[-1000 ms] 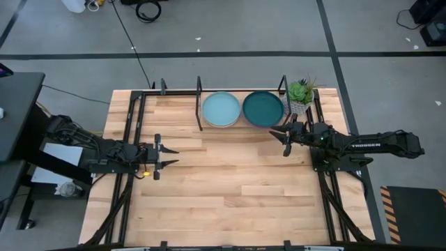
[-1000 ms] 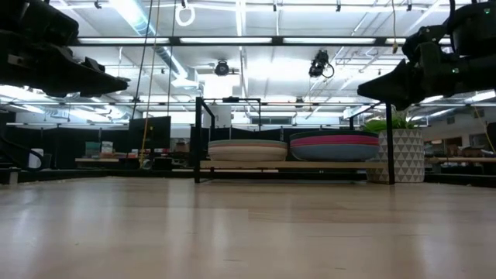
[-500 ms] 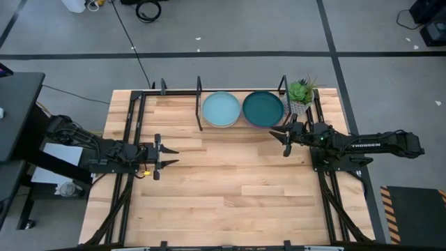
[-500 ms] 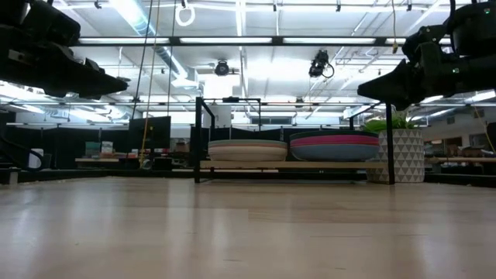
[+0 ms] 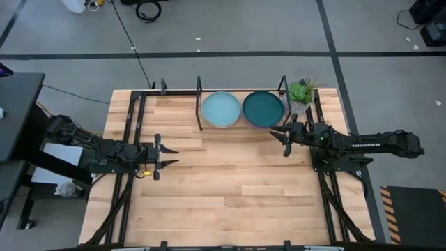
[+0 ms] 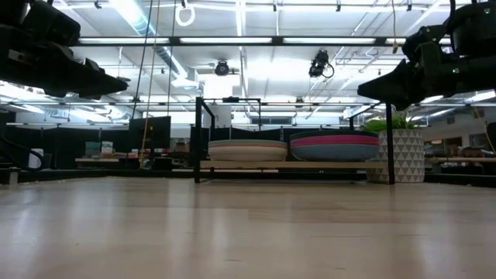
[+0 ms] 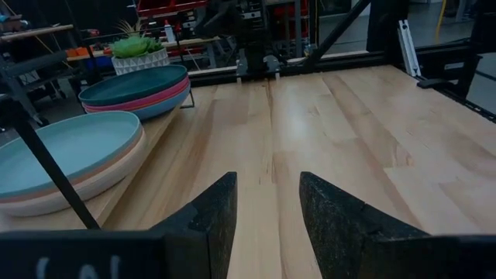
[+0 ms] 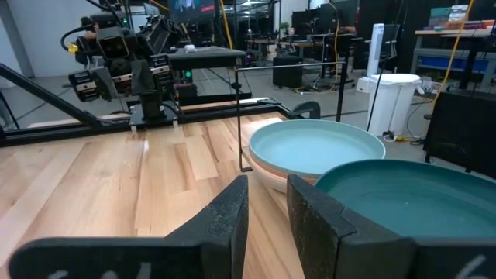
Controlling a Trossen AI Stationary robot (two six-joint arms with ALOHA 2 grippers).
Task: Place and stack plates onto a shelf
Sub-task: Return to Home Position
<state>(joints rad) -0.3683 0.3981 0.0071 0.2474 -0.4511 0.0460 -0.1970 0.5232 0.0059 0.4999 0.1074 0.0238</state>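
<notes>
Two stacks of plates sit side by side on the black rod shelf point(image 5: 199, 104) at the table's far edge. The left stack is topped by a light aqua plate point(image 5: 221, 109) point(image 8: 314, 147) point(image 7: 58, 151); the right stack is topped by a dark teal plate point(image 5: 263, 107) point(image 8: 411, 198) point(image 7: 132, 84), with magenta and blue rims below it point(image 6: 334, 143). My left gripper point(image 5: 171, 156) point(image 7: 267, 213) hovers open over the table's left part. My right gripper point(image 5: 275, 134) point(image 8: 267, 205) hovers open just near of the teal stack. Both hold nothing.
A small potted green plant point(image 5: 301, 93) in a white patterned pot point(image 6: 397, 155) stands right of the shelf at the far right corner. The tabletop to the left of the shelf shows bare wood. Open tabletop point(image 5: 230, 188) spreads in the middle and near side.
</notes>
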